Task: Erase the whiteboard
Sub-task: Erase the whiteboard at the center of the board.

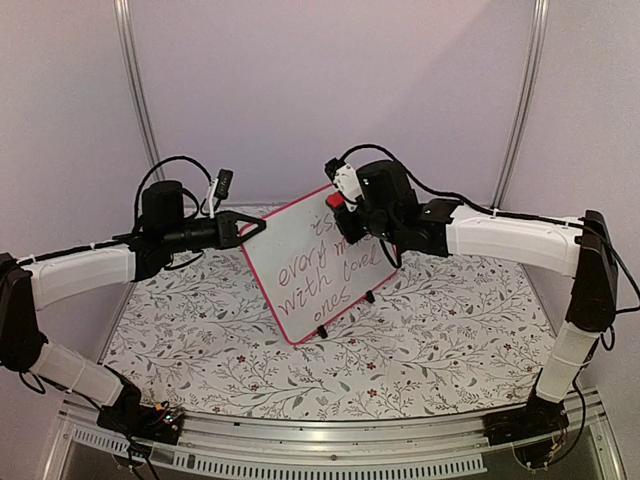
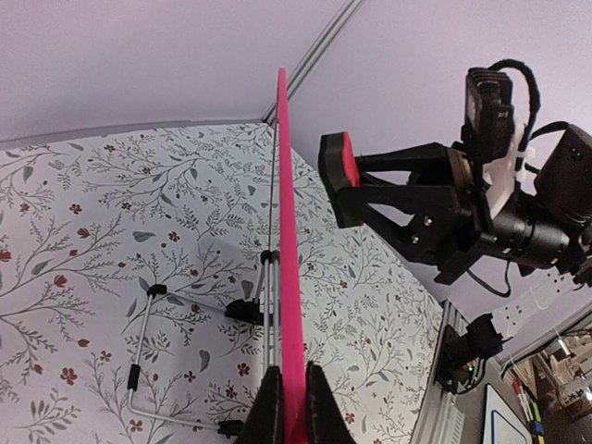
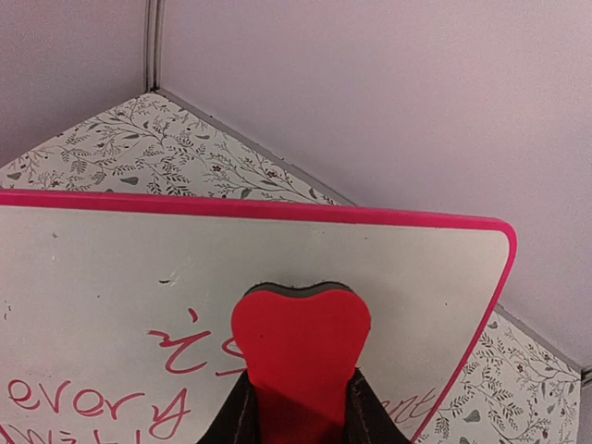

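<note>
Left claw [image 1: 248, 228] clenched on whiteboard [image 1: 318, 268] edge, steadying it upright on desk [image 1: 450, 330]. Right claw [image 3: 298, 393] grasps red eraser [image 3: 301, 338], just off the written face. Wiping step in hand, by my reading; next: press eraser on, sweep across words.

White plastic shells cover the left arm [image 1: 75, 275] and right arm [image 1: 510, 240], between black joints. Thin black cables [image 1: 175, 163] loop over both wrists. The left end effector [image 1: 252, 228] and right end effector [image 1: 343, 207] are black triangular frames.
</note>
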Robot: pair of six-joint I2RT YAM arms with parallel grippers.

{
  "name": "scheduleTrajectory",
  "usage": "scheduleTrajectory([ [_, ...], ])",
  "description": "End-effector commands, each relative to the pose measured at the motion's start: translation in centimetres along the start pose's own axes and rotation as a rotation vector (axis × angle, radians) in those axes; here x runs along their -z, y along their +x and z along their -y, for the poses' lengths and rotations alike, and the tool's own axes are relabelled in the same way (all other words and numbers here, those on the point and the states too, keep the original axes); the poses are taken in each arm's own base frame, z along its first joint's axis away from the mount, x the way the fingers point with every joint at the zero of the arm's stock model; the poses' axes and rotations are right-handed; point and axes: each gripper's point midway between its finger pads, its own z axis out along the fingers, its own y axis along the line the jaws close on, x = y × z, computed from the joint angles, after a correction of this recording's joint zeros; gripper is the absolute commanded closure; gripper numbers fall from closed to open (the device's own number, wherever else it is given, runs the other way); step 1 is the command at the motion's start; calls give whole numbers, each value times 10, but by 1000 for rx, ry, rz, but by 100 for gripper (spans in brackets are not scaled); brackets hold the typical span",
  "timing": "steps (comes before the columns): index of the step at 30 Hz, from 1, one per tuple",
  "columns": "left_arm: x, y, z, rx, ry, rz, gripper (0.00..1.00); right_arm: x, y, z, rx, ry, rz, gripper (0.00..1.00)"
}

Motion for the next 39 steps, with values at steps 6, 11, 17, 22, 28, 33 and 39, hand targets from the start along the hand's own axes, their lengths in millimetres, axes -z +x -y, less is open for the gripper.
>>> scheduleTrajectory([
  [6,0,9,25,17,97,-39,100,3,7,-28,-25,-121,4,75],
  [11,-1,10,24,19,96,-41,100,0,12,-33,-29,-133,-7,75],
  [17,-1,10,24,19,96,-42,100,-2,7,-39,-38,-162,1,75],
  [22,-1,10,24,19,96,-41,100,-11,9,-39,-36,-141,-19,75],
  [28,-1,10,24,19,96,-43,100,-17,10,-42,-33,-140,-25,75],
  [33,-1,10,24,17,95,-41,100,-22,28,-45,-23,-142,-71,75],
  [39,-1,10,24,19,95,-42,100,-23,50,-49,-27,-151,-110,75],
])
